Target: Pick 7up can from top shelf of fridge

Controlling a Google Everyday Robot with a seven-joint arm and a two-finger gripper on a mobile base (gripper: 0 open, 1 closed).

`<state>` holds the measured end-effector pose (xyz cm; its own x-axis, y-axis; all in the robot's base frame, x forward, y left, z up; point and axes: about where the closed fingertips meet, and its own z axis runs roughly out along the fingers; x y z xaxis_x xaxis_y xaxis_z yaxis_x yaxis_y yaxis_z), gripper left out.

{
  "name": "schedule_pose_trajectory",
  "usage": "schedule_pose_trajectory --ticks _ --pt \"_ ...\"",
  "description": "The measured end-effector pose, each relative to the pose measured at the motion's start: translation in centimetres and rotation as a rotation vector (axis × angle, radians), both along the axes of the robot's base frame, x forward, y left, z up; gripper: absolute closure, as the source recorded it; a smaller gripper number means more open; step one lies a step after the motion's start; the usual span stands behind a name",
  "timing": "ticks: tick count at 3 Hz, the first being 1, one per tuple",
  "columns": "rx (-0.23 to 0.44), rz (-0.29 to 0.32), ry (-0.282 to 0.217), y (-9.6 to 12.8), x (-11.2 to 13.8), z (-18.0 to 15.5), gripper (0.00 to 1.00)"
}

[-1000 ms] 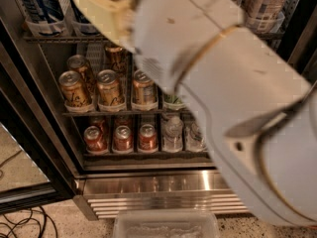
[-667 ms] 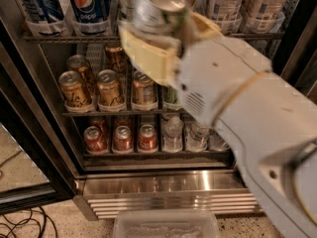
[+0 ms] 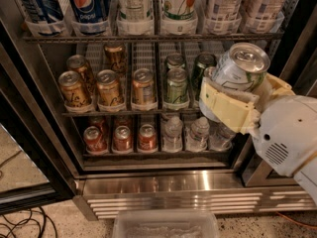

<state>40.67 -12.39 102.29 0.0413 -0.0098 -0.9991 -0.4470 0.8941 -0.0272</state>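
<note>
Blue aluminium Pepsi can (image 3: pixel 88 5) on grey wire top shelf (image 3: pixel 148 36): "pepsi" wordmark readable. White can (image 3: pixel 178 1), same shelf: partial green "7". White-silver 7up can (image 3: pixel 241 66) clamped in cream gripper (image 3: pixel 242 90) outside fridge, right side: lettering unreadable.

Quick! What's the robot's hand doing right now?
Gripper: jaws closed, holding the 7up can, at the right, in front of the fridge.
</note>
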Motion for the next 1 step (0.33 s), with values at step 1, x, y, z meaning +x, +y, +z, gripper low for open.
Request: schedule_pose_trajectory --ticks 1 --pt "0.000 0.000 0.000 0.00 0.00 0.00 1.00"
